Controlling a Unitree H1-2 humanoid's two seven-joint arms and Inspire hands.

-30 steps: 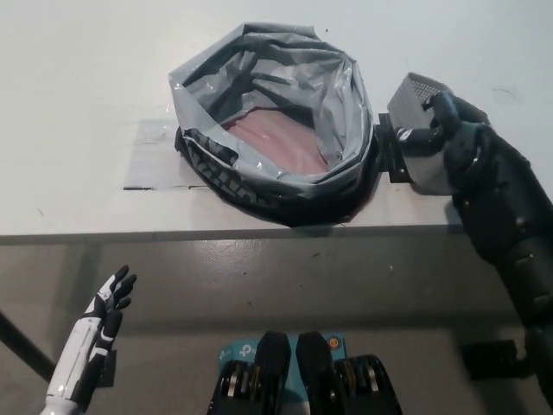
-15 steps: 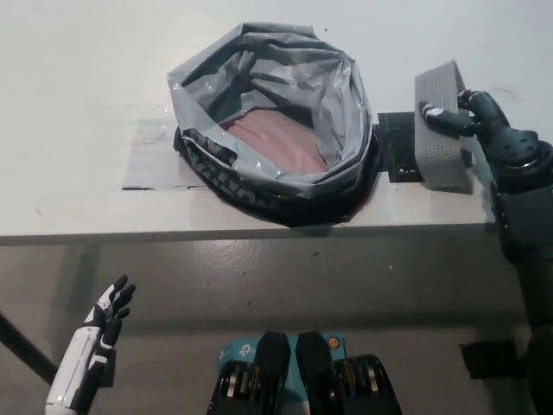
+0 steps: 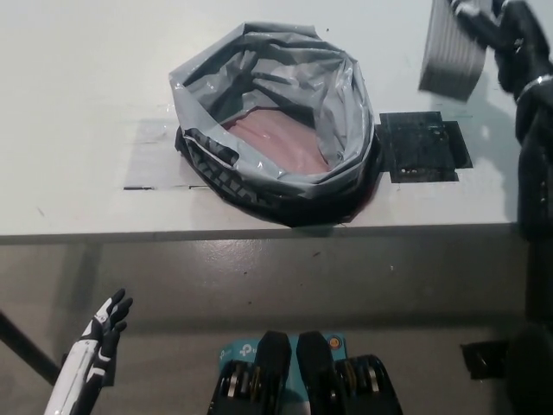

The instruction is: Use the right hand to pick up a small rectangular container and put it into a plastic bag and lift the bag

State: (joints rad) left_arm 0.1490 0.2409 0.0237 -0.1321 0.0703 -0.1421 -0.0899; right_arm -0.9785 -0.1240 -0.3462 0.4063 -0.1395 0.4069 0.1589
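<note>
My black right hand is at the top right, shut on a small grey rectangular container held up above the table. The grey plastic bag stands open on the white table, left of the container, with something reddish-pink inside it. My white left hand rests at the lower left, below the table edge, fingers spread and holding nothing.
A dark square mat lies on the table right of the bag, uncovered. A strip of clear tape runs left of the bag. The table's front edge crosses the middle of the picture.
My right hand has lifted the grey container off the dark mat, up and away toward the top right. The left hand has sunk slightly lower.
</note>
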